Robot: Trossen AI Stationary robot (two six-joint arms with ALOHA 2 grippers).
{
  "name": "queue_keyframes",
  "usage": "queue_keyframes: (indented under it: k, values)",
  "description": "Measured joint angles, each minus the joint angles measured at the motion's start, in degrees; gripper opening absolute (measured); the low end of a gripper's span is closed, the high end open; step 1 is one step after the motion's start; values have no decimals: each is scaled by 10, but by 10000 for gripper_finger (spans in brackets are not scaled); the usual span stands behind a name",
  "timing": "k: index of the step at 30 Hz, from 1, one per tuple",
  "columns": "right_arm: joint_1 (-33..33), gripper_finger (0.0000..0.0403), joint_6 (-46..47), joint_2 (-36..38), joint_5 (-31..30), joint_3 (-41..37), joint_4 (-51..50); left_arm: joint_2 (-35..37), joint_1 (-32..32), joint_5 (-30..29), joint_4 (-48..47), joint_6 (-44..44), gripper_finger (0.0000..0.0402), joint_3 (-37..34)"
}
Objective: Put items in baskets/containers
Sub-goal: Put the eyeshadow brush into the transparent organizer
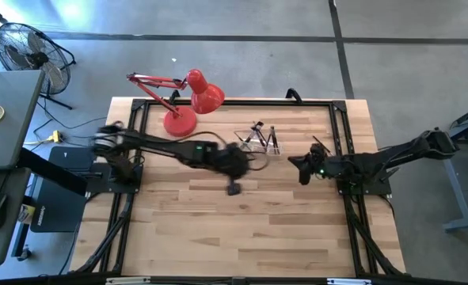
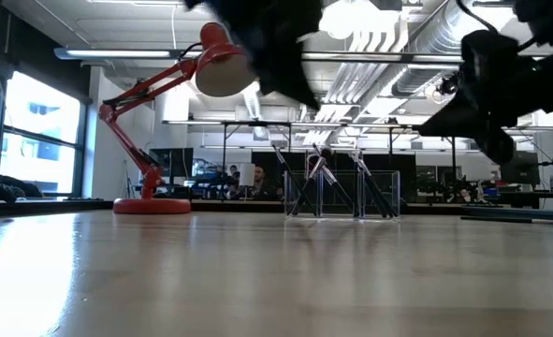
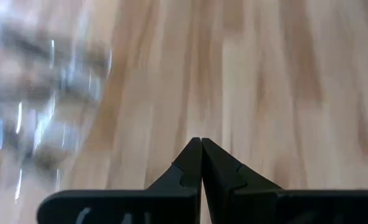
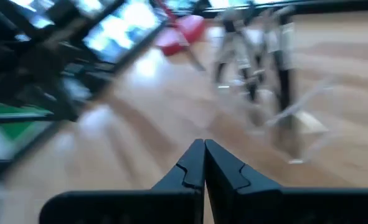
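Observation:
A small clear plastic holder (image 1: 259,140) stands on the table near its far edge, right of the red lamp. Several thin dark-handled brushes (image 1: 272,138) stick up out of it, leaning at angles; the low view shows the holder (image 2: 343,194) with the brushes (image 2: 315,178) crossing inside. My left gripper (image 3: 201,144) hangs above the table's middle, near side of the holder, shut and empty. My right gripper (image 4: 204,145) is right of the holder, also shut and empty, raised off the table (image 1: 249,229).
A red desk lamp (image 1: 188,101) stands on the table's far left part, its base (image 2: 152,205) left of the holder. A black frame (image 1: 340,134) runs along the table's sides. Bare wood fills the near half. A fan (image 1: 29,49) stands off the table.

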State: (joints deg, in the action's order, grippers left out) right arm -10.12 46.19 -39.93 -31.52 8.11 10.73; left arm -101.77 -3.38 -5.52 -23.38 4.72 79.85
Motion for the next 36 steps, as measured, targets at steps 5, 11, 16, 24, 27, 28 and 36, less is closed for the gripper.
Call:
queue_keyframes:
  k: [5, 11, 16, 24, 27, 28, 36]
  values:
    - [11, 1, 8, -31, -63, 131, -252, 92, 0, -10, 80, 24, 0, -147]
    - [85, 0, 60, -131, -48, 323, -582, 158, 0, -24, 108, 46, 0, -250]
    - [197, 0, 78, -238, 24, 453, -799, 175, 0, -27, 112, 46, 0, -273]
    - [361, 10, -71, -384, 154, 496, -902, 175, 0, -10, 111, 25, 0, -275]
    - [407, 26, -114, -412, 154, 476, -898, 175, 0, -7, 106, 25, 0, -275]
    - [421, 32, -123, -418, 154, 466, -891, 175, 0, -4, 103, 26, 0, -275]
    - [502, 93, -205, -426, 187, 381, -803, 175, 0, 16, 95, 45, 0, -275]
